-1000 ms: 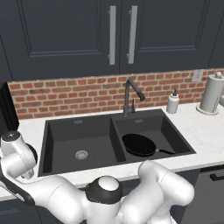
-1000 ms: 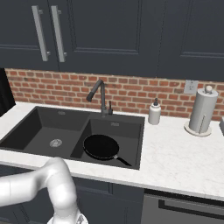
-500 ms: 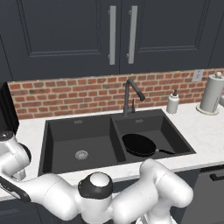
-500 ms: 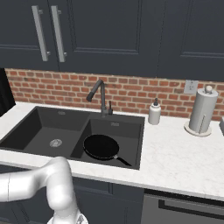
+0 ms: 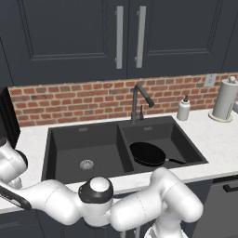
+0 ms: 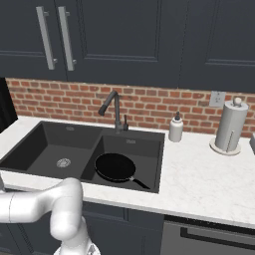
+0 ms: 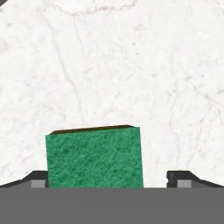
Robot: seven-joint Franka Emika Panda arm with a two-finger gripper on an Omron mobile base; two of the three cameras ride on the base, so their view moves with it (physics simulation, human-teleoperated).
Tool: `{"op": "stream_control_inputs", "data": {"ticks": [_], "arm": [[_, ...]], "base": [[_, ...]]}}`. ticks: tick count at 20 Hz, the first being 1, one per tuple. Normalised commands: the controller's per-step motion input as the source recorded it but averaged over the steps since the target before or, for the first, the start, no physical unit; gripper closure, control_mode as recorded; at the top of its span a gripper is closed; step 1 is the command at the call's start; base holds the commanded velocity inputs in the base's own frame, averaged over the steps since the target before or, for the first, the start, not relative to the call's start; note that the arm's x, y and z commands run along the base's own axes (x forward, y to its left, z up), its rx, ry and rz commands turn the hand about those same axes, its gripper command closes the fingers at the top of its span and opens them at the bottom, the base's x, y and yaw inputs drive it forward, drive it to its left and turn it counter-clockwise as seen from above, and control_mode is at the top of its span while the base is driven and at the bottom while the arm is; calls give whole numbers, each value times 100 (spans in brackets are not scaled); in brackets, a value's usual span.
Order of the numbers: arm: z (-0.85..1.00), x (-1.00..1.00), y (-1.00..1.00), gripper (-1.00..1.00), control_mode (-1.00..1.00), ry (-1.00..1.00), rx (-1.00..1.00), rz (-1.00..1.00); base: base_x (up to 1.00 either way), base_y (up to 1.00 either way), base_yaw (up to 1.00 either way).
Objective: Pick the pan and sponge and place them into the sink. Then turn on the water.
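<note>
Counting first: one pan point(image 5: 148, 154), one sponge point(image 7: 95, 157), one sink point(image 5: 69, 139) with two basins and a round silver drain point(image 5: 86, 164) showing in the left basin, one gooseneck faucet point(image 5: 138, 101), one soap bottle point(image 5: 184, 109), one paper-towel roll point(image 5: 225, 98), and two cabinet doors point(image 5: 69, 37) each with a long metal handle.

The black pan lies flat in the right basin, its handle pointing toward the front right corner; it covers that basin's drain, so the second drain cannot be made out. No stream is visible at the faucet spout.

In the hand view the sponge lies green side up on the white marble bench point(image 7: 131, 65), with a thin brown-yellow edge along its far side. Its lower part is cut off at the bottom of that view. It sits between the two dark fingertips point(image 7: 39, 178), closer to the left one and clearly apart from the right one. The jaws stand wide apart around the sponge without clamping it; whether the left tip touches the sponge cannot be told.

From the left base view the arm bends low toward the left edge, and the hand itself is hard to make out there.
</note>
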Motion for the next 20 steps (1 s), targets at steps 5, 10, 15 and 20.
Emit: {"op": "stream_control_inputs", "data": {"ticks": [5,10,15,20], "arm": [[-58,16,6,-100,-100,1,-6,-8],[-60,1,1,100,-100,1,-5,-9],[-57,-6,-14,100,-100,0,-1,-15],[-30,-19,-41,100,-100,0,0,-19]], "base": [[0,0,0],[0,0,0],[0,0,0],[0,0,0]]}}
